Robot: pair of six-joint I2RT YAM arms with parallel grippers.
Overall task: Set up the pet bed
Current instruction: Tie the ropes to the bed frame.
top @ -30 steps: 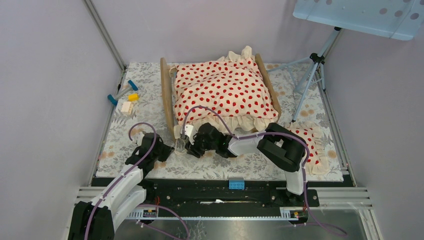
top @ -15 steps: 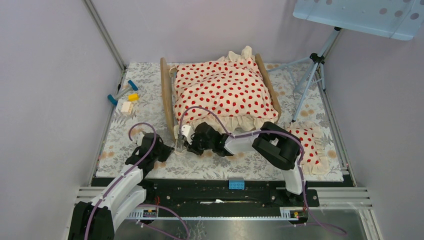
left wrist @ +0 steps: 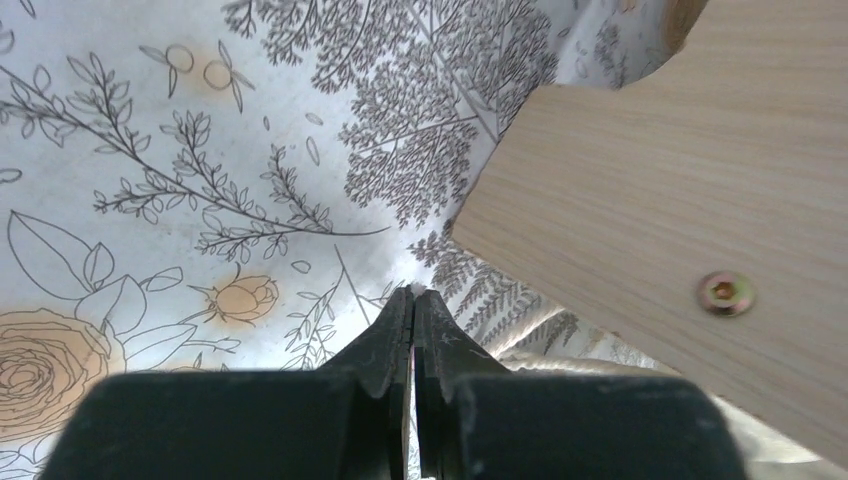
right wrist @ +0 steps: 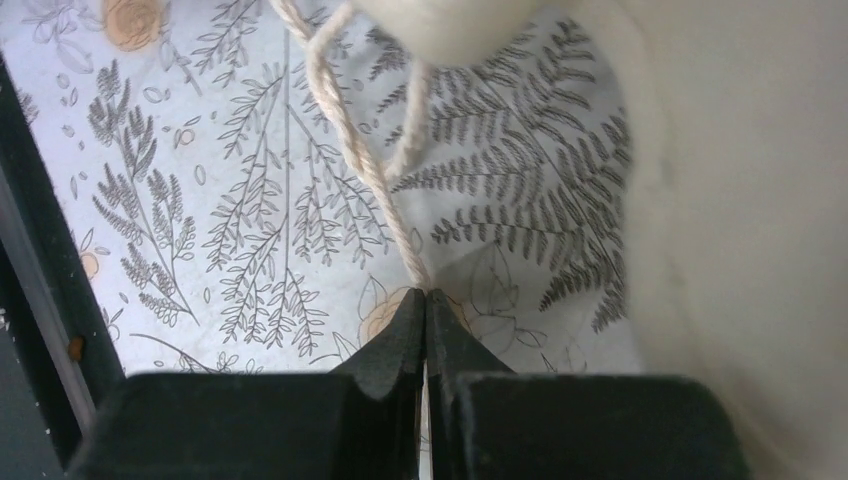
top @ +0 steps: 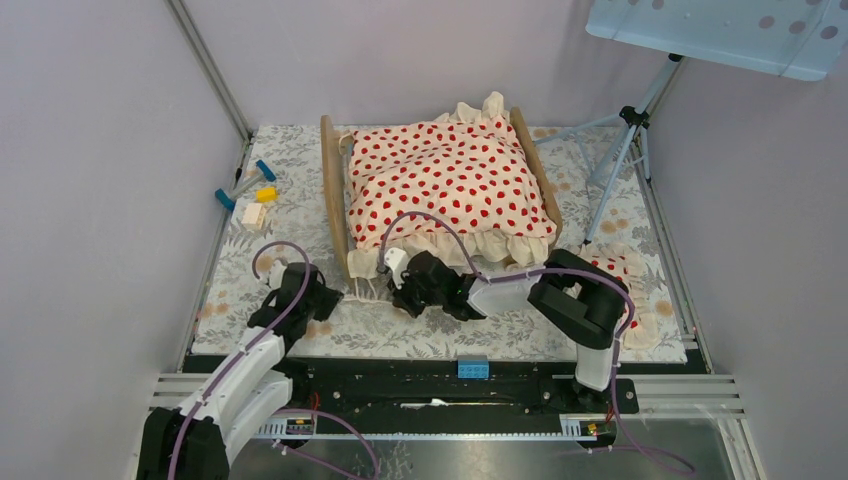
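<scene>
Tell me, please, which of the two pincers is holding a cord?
Both: the right pincer is shut on a cream twisted cord. The left pincer is shut on a cream cord too, beside the bed.

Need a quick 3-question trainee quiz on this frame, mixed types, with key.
1. True or false: the left jaws grip the bed.
2. The right jaws are shut on: A) pillow B) cord C) yellow block.
3. Fill in: the blanket lies on the ___.
Key: 1 false; 2 B; 3 bed.
</scene>
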